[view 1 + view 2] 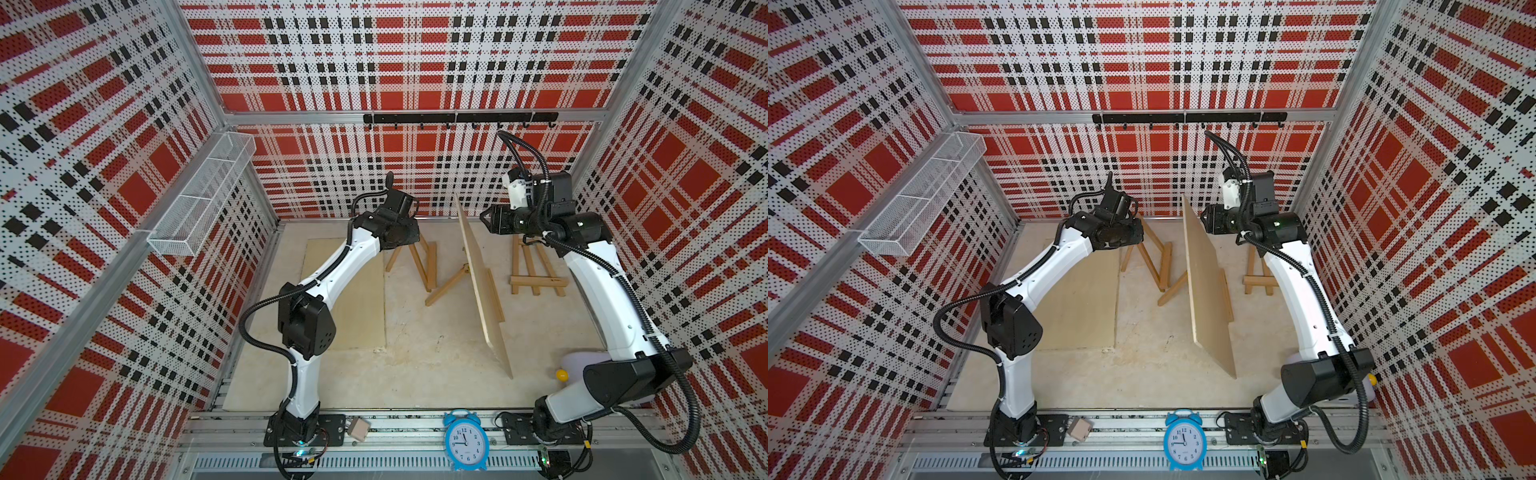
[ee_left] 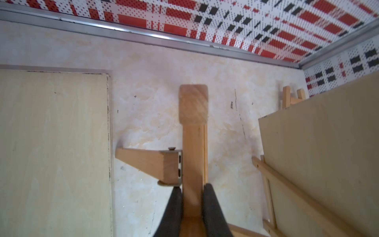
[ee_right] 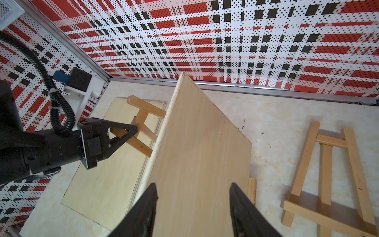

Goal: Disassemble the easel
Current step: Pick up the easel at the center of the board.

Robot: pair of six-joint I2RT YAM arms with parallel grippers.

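Three small wooden easels are on the table. My left gripper [image 2: 192,190] is shut on the top post of the left easel [image 2: 193,143], which stands upright [image 1: 415,262]; the right wrist view shows that grip from the side [image 3: 131,131]. The middle easel [image 1: 446,286] props up a leaning plywood board [image 1: 482,282]. The third easel [image 1: 536,270] lies flat at the back right [image 3: 326,174]. My right gripper [image 3: 192,192] is open, its fingers spread over the leaning board's face [image 3: 201,147] near the board's top corner [image 1: 484,218].
A second plywood board [image 1: 345,291] lies flat under my left arm. A wire basket [image 1: 199,195] hangs on the left wall and a hook rail [image 1: 457,118] on the back wall. A blue alarm clock [image 1: 464,440] and a yellow ball [image 1: 562,375] sit near the front.
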